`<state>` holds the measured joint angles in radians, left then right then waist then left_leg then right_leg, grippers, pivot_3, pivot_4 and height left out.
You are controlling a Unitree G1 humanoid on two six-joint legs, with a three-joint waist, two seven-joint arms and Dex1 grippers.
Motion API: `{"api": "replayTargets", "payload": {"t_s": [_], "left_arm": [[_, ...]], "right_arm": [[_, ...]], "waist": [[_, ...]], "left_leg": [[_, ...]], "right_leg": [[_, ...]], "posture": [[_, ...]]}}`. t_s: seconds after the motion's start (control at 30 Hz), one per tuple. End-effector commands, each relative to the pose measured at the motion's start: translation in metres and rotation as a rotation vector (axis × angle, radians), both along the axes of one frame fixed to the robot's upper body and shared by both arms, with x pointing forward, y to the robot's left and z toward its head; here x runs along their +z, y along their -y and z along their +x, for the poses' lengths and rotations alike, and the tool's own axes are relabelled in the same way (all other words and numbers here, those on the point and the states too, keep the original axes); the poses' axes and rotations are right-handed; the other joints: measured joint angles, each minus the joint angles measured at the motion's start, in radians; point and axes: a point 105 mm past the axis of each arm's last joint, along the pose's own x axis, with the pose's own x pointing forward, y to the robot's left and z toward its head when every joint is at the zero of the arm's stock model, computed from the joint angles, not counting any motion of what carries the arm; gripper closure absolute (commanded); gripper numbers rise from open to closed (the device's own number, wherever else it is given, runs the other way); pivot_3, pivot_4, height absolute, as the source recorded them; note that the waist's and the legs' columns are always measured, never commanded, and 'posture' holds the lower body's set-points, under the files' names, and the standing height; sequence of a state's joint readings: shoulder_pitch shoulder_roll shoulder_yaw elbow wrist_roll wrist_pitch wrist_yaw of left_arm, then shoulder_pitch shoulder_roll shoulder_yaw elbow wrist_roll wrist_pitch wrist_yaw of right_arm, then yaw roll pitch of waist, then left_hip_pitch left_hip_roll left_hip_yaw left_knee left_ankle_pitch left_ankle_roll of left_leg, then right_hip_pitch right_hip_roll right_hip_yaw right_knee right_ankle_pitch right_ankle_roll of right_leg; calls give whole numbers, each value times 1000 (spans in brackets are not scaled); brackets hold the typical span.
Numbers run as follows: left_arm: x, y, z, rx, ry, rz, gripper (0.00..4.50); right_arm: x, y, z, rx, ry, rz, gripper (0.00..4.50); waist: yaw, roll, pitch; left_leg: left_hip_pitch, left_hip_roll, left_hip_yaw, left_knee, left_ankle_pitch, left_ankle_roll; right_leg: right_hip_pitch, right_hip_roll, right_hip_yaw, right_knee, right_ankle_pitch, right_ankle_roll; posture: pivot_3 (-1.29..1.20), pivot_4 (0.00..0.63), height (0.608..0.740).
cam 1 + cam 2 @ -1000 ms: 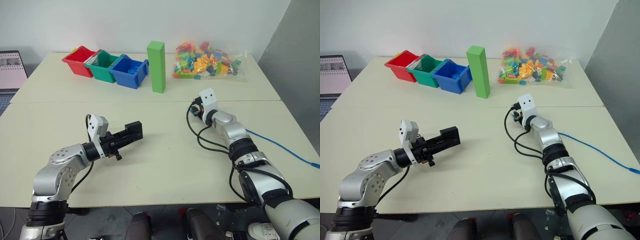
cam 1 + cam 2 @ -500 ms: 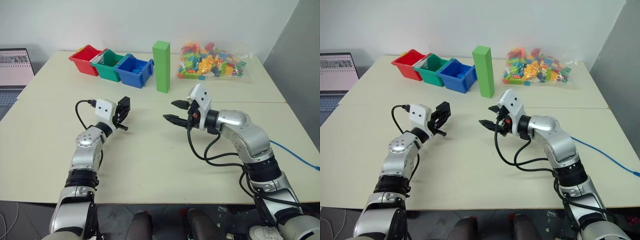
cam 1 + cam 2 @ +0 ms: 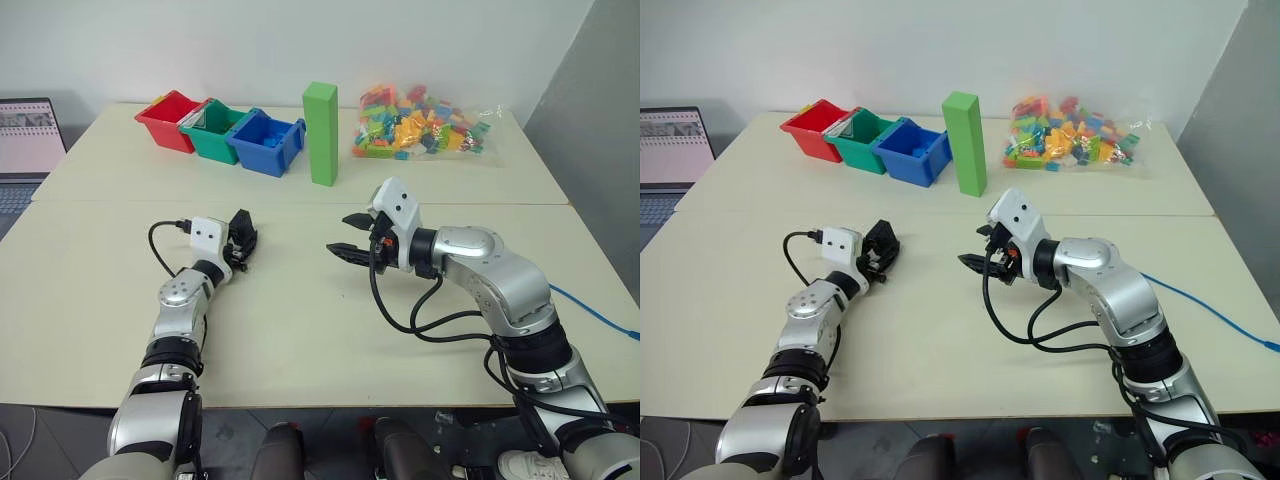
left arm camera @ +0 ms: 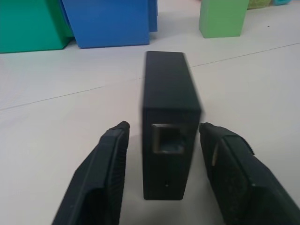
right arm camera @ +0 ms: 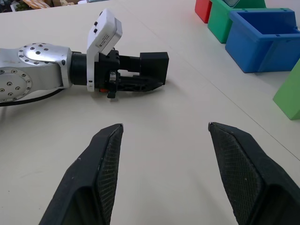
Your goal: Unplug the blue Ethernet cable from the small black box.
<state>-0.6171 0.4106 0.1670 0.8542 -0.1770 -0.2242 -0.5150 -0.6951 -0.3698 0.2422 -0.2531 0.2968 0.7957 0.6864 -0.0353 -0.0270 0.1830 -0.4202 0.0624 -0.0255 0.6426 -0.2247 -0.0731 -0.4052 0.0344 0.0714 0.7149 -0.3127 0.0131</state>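
**Box on the table, port empty; cable lies apart**

The table [image 3: 300,330] carries three bins in a row at the far side, red [image 3: 167,119], green [image 3: 215,129] and blue [image 3: 266,144], with a green block [image 3: 321,133] upright beside them and a bag of bricks [image 3: 420,121] farther right. The right gripper [image 3: 345,236] hangs over the middle of the table, fingers spread, holding nothing. The left gripper [image 4: 161,140] has its fingers parted on either side of the box [image 4: 169,140], which stands on edge on the table with gaps showing both sides; its port faces the wrist and is empty. The cable [image 3: 590,305] lies by the right edge, well apart from the box.
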Motion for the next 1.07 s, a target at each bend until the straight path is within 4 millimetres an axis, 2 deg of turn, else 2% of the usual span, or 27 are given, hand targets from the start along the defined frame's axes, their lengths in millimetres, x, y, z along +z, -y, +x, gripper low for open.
{"api": "replayTargets", "payload": {"t_s": [0.03, 0.17, 0.23, 0.37, 0.47, 0.67, 0.9, 1.07], "left_arm": [[-5, -7, -6, 22, -15, -28, 947], [-8, -16, -17, 51, -63, -13, 74], [-8, -22, -26, 65, -102, 4, 74], [3, -28, -57, -5, -141, 181, 74], [19, -36, -72, -31, -134, 263, 74], [55, -43, -98, -136, -122, 273, 74], [70, -44, -119, -218, -215, 249, 74], [72, -38, -124, -271, -227, 248, 74]], "right_arm": [[12, -5, -6, 22, 50, 14, 1432], [10, -3, -6, 16, 48, 9, 1432], [7, -1, -6, 4, 42, 4, 1432], [-1, 14, -1, -55, 50, 4, 1432], [-6, 28, -4, -58, 50, 2, 1432], [-11, 56, -12, -13, 38, -11, 1432], [-5, 82, -11, -10, 12, -21, 1432], [-7, 86, -9, -13, 10, -32, 1432]], "waist": [[-1, 0, 0], [-7, 0, 0], [-10, 0, 0], [-26, 0, 0], [-22, 0, 0], [-15, -1, 1], [-18, -1, 1], [-19, -1, 1]], "left_leg": [[0, 0, 0, 0, 0, 0], [0, 0, 0, 0, 0, 0], [0, 0, 0, 0, 0, 0], [1, 1, 0, -1, 0, 0], [2, 1, -1, -2, 0, 0], [1, 1, 0, -2, 0, 0], [2, 1, 0, -2, 0, 0], [2, 1, 0, -2, 0, 0]], "right_leg": [[0, 0, 0, 0, 0, 0], [0, 0, 0, 0, 0, 0], [0, 0, 1, 0, 0, 0], [0, 0, 2, 0, 0, 0], [0, 0, 1, 0, 0, 0], [0, -1, 1, -1, -3, 5], [0, 0, 1, -1, -3, 5], [0, 0, 1, -1, -3, 5]], "posture": [[0, 150, 740], [0, 150, 740], [0, 150, 740], [0, 150, 740], [0, 150, 740], [0, 150, 740], [0, 150, 740], [0, 150, 740]]}}
